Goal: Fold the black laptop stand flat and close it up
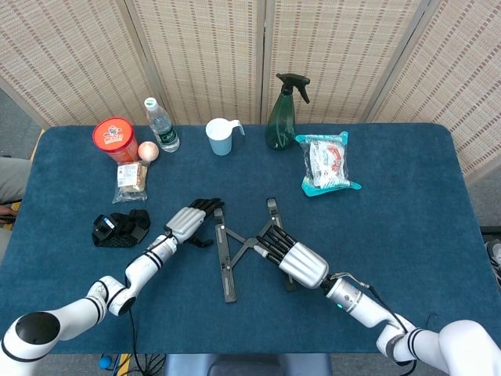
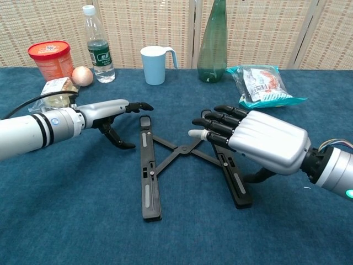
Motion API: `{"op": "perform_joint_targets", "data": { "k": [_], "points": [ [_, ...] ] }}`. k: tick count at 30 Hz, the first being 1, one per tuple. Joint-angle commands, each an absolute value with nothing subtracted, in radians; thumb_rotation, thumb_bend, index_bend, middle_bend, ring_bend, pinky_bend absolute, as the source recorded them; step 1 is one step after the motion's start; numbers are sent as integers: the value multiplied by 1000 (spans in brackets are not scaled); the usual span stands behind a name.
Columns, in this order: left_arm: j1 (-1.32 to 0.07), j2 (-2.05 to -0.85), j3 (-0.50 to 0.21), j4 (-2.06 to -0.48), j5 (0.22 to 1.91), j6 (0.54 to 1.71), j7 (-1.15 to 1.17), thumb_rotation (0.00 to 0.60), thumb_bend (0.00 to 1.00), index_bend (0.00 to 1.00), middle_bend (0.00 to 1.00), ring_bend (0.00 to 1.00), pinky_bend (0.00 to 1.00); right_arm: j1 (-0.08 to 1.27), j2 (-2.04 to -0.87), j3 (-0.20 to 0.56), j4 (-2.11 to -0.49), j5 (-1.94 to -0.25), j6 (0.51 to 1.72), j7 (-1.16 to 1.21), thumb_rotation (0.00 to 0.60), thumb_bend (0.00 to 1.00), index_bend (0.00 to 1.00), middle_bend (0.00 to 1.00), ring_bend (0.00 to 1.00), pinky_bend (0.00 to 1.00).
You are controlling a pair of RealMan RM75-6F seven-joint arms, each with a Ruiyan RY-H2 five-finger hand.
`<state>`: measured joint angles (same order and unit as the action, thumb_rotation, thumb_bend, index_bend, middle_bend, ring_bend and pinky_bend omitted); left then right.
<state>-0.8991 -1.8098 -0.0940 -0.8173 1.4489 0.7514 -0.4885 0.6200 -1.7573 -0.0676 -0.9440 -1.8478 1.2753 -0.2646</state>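
The black laptop stand (image 1: 235, 247) (image 2: 165, 160) lies spread open on the blue table, two long bars joined by a crossed link. My left hand (image 1: 192, 221) (image 2: 113, 113) hovers just left of the far end of the left bar, fingers stretched toward it, thumb hanging down, holding nothing. My right hand (image 1: 293, 257) (image 2: 251, 141) is over the right bar with its fingers extended leftward above the crossed link, empty as well. Part of the right bar is hidden under that hand.
Along the far side stand a red tub (image 1: 114, 139), a water bottle (image 1: 160, 124), a pale blue cup (image 1: 221, 137), a green spray bottle (image 1: 283, 113) and a snack bag (image 1: 327, 162). A wrapped snack (image 1: 131, 179) and a black strap (image 1: 120, 227) lie to the left.
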Motion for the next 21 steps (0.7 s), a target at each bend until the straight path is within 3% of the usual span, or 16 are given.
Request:
{"op": "perform_joint_targets", "data": {
  "k": [1,21],
  "points": [
    [-901,-1814,-93,-813,1450,751,-493,600,235,0,4,0,5,620,-1759,-66,-944,-1845,1278,-264,600,0,0,0,0,0],
    [-910,-1835,-100,-804,1444,752,-514,600,235,0,5,0,4,627,-1783,-65,-939,-1841,1295,-277,600,0,0,0,0,0]
  ]
}}
